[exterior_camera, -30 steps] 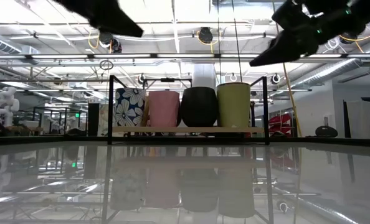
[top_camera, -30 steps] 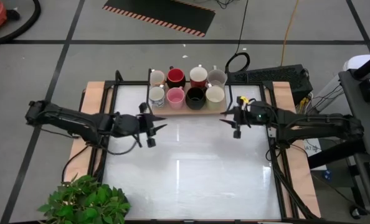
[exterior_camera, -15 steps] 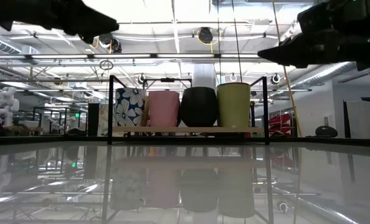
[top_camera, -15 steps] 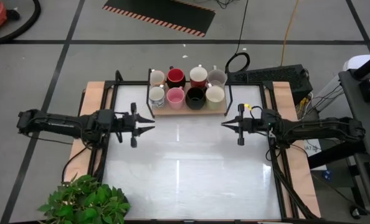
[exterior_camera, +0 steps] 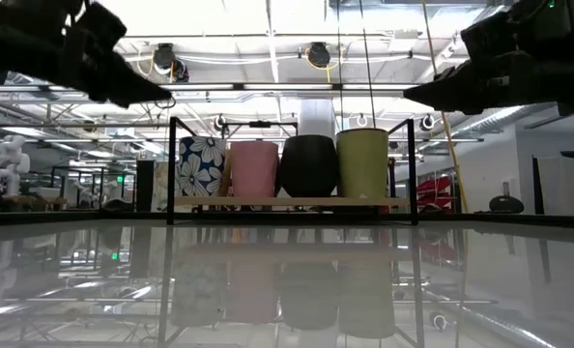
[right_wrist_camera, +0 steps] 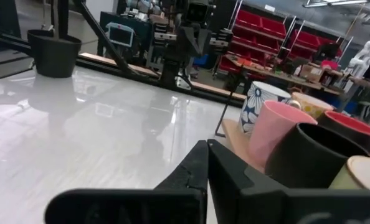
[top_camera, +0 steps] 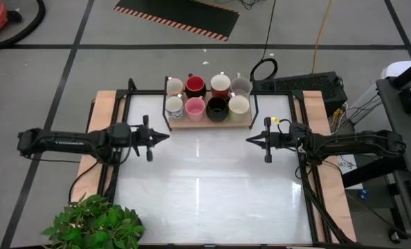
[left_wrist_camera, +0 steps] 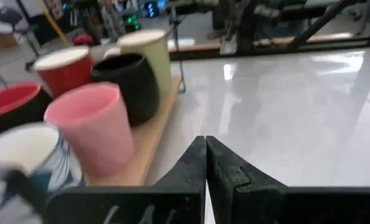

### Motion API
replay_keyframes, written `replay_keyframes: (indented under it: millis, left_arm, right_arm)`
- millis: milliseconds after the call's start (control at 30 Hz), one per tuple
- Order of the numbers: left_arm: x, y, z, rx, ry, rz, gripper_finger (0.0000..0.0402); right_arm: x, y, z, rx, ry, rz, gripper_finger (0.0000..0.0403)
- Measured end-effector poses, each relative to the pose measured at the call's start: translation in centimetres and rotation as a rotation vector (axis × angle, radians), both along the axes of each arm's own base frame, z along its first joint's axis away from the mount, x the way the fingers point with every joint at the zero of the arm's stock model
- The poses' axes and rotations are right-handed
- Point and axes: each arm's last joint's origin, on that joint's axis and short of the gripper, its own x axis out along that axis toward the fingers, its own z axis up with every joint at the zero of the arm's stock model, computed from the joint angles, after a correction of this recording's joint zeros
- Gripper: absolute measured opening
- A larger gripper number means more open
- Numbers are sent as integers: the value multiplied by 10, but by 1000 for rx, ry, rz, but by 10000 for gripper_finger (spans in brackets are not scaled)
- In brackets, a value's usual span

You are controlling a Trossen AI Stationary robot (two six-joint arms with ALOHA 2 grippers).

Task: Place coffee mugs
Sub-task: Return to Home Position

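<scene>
Near-left corner: potted plant (top_camera: 95, 225), well clear of everything. Glossy white tabletop (top_camera: 205, 187) runs between it and the arms.

Mid-table: left hand (top_camera: 164, 135) and right hand (top_camera: 249, 138) hang above the surface, tips pointing at each other, well apart. Fingers pressed together on both, holding nothing.

Far edge: wooden shelf (top_camera: 205, 123) inside a black frame (exterior_camera: 171, 169) whose posts flank the mugs. All eight mugs stand upright on it.
- Front row: floral mug (top_camera: 174, 106), pink mug (top_camera: 194, 108), black mug (top_camera: 217, 108), pale green mug (top_camera: 239, 105), packed side by side.
- Back row: cream mug (top_camera: 175, 86), red-and-black mug (top_camera: 195, 86), reddish mug (top_camera: 221, 85), grey mug (top_camera: 241, 86).

Both hands sit short of the shelf, touching no mug.

Beyond the table: striped mat (top_camera: 178, 17) on the floor.
</scene>
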Motion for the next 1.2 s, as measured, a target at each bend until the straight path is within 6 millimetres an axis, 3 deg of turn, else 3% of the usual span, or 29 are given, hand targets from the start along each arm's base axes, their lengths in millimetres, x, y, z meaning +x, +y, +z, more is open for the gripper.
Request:
replay_keyframes:
  millis: [267,533,700,933,1200]
  left_arm:
    - [-8,8,-16,-16,18,67,3]
    - [-13,12,-12,-17,-25,105,2]
    - [-15,14,-10,11,-37,120,2]
    - [-22,18,-10,8,-29,158,2]
    - [-27,17,-12,-38,-9,170,2]
  right_arm:
    - [-7,1,-15,-5,17,-6,0]
    - [-9,-3,-13,-67,-29,-155,0]
    - [-10,-2,-10,-74,-56,-124,0]
    - [-16,1,-2,-2,-118,-81,0]
    - [-25,4,-10,131,-14,-61,0]
